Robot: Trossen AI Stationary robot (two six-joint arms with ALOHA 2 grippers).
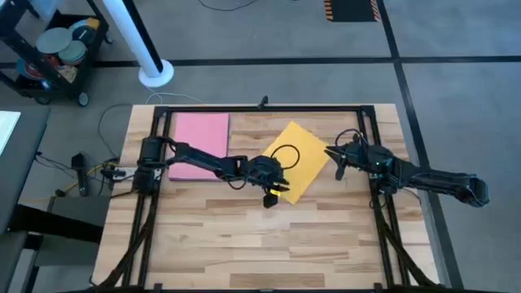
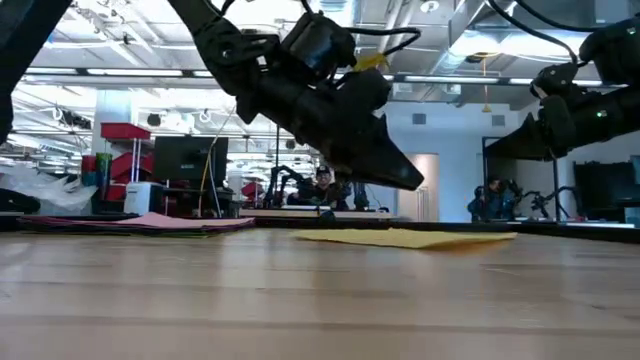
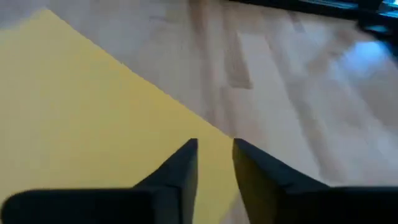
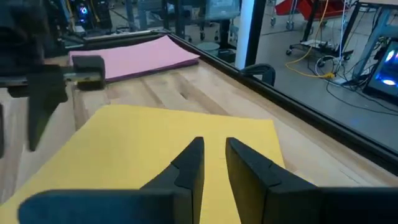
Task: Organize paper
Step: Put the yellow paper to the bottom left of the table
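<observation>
Cable (image 1: pixel 286 155) looped over yellow sheet (image 1: pixel 305 163); pink stack (image 1: pixel 199 145) beside.

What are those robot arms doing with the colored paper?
They are sorting paper on a wooden table. A yellow sheet lies crooked in the middle. The left gripper hangs over its near corner and the right gripper over its far-right edge, both with jaws slightly apart, holding nothing. A pink sheet tops a tidy pile at the back left.
</observation>
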